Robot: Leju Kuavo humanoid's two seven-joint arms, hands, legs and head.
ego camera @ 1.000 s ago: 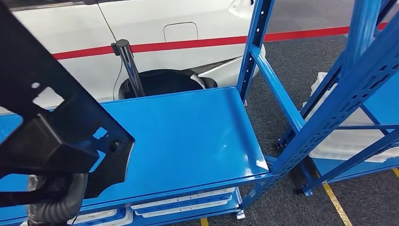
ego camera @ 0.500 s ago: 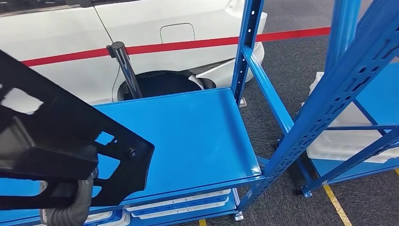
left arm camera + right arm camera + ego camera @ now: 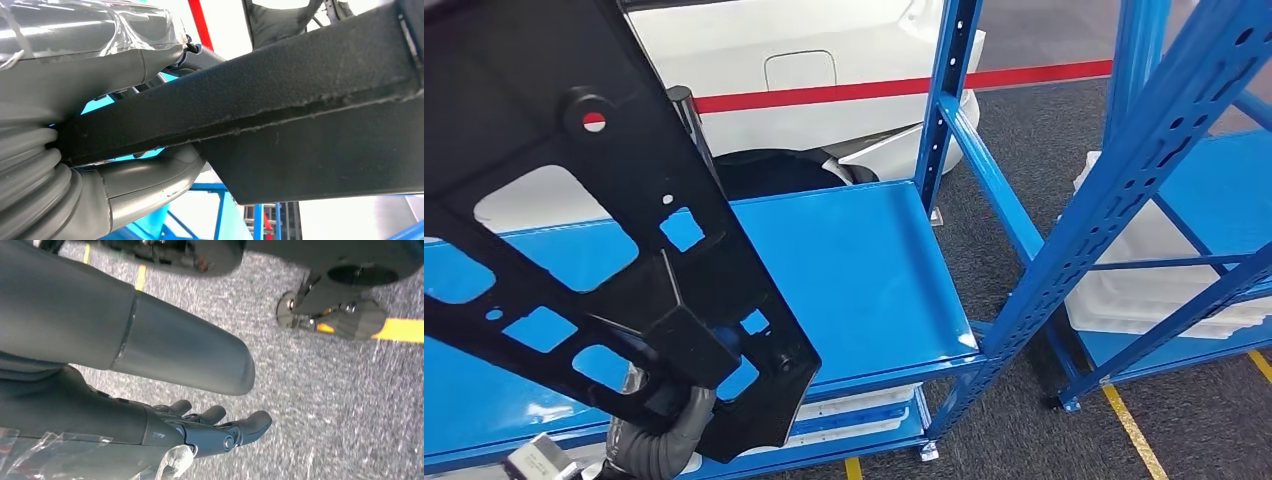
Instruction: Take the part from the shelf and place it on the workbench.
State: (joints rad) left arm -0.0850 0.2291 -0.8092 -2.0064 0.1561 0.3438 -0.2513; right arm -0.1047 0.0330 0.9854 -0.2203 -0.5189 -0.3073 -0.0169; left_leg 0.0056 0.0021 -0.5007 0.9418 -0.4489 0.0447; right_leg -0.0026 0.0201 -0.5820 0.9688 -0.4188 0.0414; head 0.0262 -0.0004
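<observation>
blue steel shelf point(image 3: 854, 270) spans the frame; its upright point(image 3: 939, 110) stands close. black part point(image 3: 614, 230), large and perforated, is held tilted above the deck by the left hand point(image 3: 100, 165), clamped on its edge. risk: overhang snags the upright, twisting the part loose. right hand point(image 3: 210, 430) hangs with fingers loosely spread, holding nothing.

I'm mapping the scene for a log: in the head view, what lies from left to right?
Black perforated flat part → blue metal shelf deck → blue upright post with holes → blue diagonal perforated beam → white stacked trays.
</observation>
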